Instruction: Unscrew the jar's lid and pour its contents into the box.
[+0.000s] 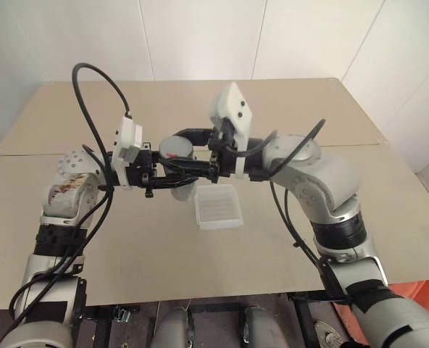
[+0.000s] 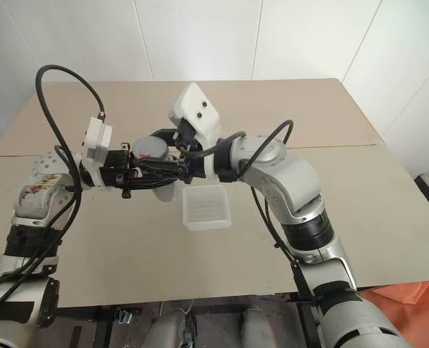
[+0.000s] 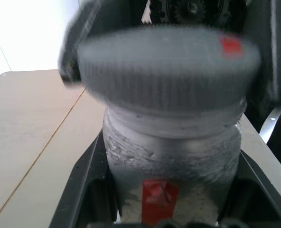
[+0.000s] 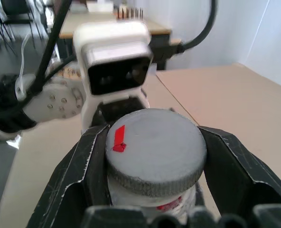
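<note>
You have a beige table (image 1: 287, 239) in front of you, its top made of two boards meeting at a seam that runs side to side. White panelled walls (image 1: 200, 36) stand behind it. Past the near edge, at lower right, an orange object (image 2: 410, 304) shows, too cropped to identify.

A lab-like room: bare white walls (image 1: 200, 36), plain beige worktables (image 1: 287, 239).

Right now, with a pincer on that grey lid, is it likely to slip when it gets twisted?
Probably not much: the lid has a ribbed edge, and the right pincer has a finger on either side of it. It looks stiff. The jar seems braced in the left pincer, so it should resist turning.
</note>
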### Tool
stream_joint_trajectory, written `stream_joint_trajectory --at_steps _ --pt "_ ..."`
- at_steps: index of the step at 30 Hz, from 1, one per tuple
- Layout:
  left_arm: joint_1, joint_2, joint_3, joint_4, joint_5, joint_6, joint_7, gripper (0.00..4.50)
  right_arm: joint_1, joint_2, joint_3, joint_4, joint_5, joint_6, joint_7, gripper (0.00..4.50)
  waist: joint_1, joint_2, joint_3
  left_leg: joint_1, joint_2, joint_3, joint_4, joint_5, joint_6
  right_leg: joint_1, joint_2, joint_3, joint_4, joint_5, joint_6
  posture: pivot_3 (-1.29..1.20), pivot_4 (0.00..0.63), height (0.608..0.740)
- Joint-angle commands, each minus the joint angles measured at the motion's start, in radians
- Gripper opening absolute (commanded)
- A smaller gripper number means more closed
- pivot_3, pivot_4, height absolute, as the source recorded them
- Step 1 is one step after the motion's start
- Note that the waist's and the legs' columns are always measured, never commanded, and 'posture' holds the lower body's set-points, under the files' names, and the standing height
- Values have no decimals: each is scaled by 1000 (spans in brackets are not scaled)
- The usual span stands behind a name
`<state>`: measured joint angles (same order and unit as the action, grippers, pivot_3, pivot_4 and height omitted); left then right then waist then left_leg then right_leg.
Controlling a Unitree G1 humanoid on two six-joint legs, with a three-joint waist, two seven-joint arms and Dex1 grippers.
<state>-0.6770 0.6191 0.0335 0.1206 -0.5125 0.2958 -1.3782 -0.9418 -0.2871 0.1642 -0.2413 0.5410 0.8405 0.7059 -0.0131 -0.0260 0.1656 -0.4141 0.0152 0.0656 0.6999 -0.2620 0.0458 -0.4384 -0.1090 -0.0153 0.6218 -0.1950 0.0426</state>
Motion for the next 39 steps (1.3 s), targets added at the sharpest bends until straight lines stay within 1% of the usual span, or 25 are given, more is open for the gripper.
stream_joint_trajectory --at_steps 1,3,6,8,9,11,14,18,20,21,22,23,24,27,30,31,32,34,36,37,38,39 --pt "8 4 9 -35 -6 -21 3 2012 -51 -1 -145 -17 96 48 -41 2755 0 0 0 0 0 0 0 0 0 0 0 0 0 0 0 0 150 740" --pt "18 5 9 -29 5 -29 15 2012 -35 -44 -186 -27 87 49 -61 2755 1 0 0 0 0 0 0 0 0 0 0 0 0 0 0 0 150 740" --pt "24 3 17 -15 19 -46 46 2012 50 -130 -187 -51 26 39 -91 2755 5 0 0 0 0 0 0 0 0 0 0 0 0 0 0 0 150 740" --pt "22 -6 30 -9 26 -59 88 2012 192 -215 -142 -65 -85 -19 -120 2755 8 -1 0 0 0 0 0 0 0 1 0 -1 -2 0 0 0 150 740" --pt "19 -10 34 -6 33 -63 111 2012 260 -238 -132 -64 -121 -43 -135 2755 10 -1 0 0 0 0 0 0 1 1 0 -1 -2 0 0 0 150 740" --pt "14 -19 36 0 48 -78 150 2012 357 -253 -113 -49 -177 -85 -163 2755 9 -1 0 0 0 1 0 0 1 1 0 0 -3 0 0 0 150 740" --pt "4 -33 38 4 62 -90 193 2012 469 -236 -90 -1 -236 -144 -190 2755 -4 -1 0 0 0 1 -1 0 0 0 0 1 -2 0 0 0 150 740" --pt "-4 -51 28 10 109 -137 253 2012 544 -213 -65 69 -275 -183 -188 2755 -8 -1 0 1 0 1 -1 0 0 0 0 2 -1 0 0 0 150 740" --pt "-6 -66 21 13 143 -166 298 2012 561 -218 -52 83 -291 -173 -184 3466 -3 -1 0 1 0 1 -1 0 0 1 0 2 0 0 0 0 150 740" --pt "-8 -73 16 14 167 -186 323 2012 566 -227 -47 78 -298 -161 -179 3623 -1 -1 0 1 0 1 0 0 0 1 0 2 0 0 0 0 150 740" --pt "-9 -77 13 17 184 -203 339 2012 569 -232 -44 75 -304 -153 -175 3914 -1 -1 0 1 0 1 0 0 0 1 0 2 0 0 0 0 150 740" --pt "-12 -85 -1 28 234 -256 373 2012 572 -247 -56 56 -289 -131 -157 4245 0 -1 0 1 -1 1 0 0 0 1 0 2 -1 0 0 0 150 740" --pt "-16 -89 -23 43 305 -323 421 2012 571 -266 -72 28 -272 -105 -141 4478 2 -1 0 1 -1 1 0 0 0 1 0 2 -1 0 0 0 150 740" --pt "-34 -89 -90 123 520 -580 565 2012 557 -330 -127 -72 -198 -30 -74 4478 10 -1 0 1 -1 0 0 0 1 2 0 2 -1 0 0 0 150 740" --pt "-96 -32 -197 258 888 -929 867 2012 499 -405 -205 -186 -44 105 18 4478 18 -1 0 1 -1 0 0 -1 1 2 0 1 -4 0 0 0 150 740" --pt "-123 -9 -232 297 992 -1020 953 2012 480 -423 -221 -211 -2 136 41 4478 19 -1 0 1 -1 1 0 -1 1 1 0 1 -8 1 0 0 150 740" --pt "-162 24 -288 317 1151 -1082 1099 2012 454 -439 -238 -234 59 177 71 4478 20 -1 0 1 -1 1 -1 -1 1 1 0 1 -8 1 -1 0 150 740" --pt "-235 66 -386 359 1389 -1160 1338 2012 399 -455 -242 -253 143 242 108 4478 23 -1 0 1 0 0 -2 -1 1 2 0 0 -9 2 -1 0 150 740" --pt "-316 101 -529 374 1664 -1125 1612 2012 354 -475 -212 -273 184 261 146 4478 26 -1 0 1 0 0 -2 -1 1 2 0 0 -9 2 0 0 150 740" --pt "-354 112 -598 382 1776 -1107 1722 2012 335 -481 -195 -279 190 262 155 4478 27 -1 0 1 0 1 -2 -1 1 3 0 -1 -8 3 0 0 150 740" --pt "-380 110 -646 390 1851 -1075 1800 2012 314 -482 -180 -279 193 261 161 4478 28 -1 0 0 -1 1 -2 -1 2 3 -1 -1 -7 3 1 0 150 740" --pt "-399 105 -679 400 1894 -1057 1847 2012 299 -482 -170 -277 195 257 163 4478 28 -1 0 -1 -1 2 -2 -1 2 3 -1 -1 -8 3 2 0 150 740"
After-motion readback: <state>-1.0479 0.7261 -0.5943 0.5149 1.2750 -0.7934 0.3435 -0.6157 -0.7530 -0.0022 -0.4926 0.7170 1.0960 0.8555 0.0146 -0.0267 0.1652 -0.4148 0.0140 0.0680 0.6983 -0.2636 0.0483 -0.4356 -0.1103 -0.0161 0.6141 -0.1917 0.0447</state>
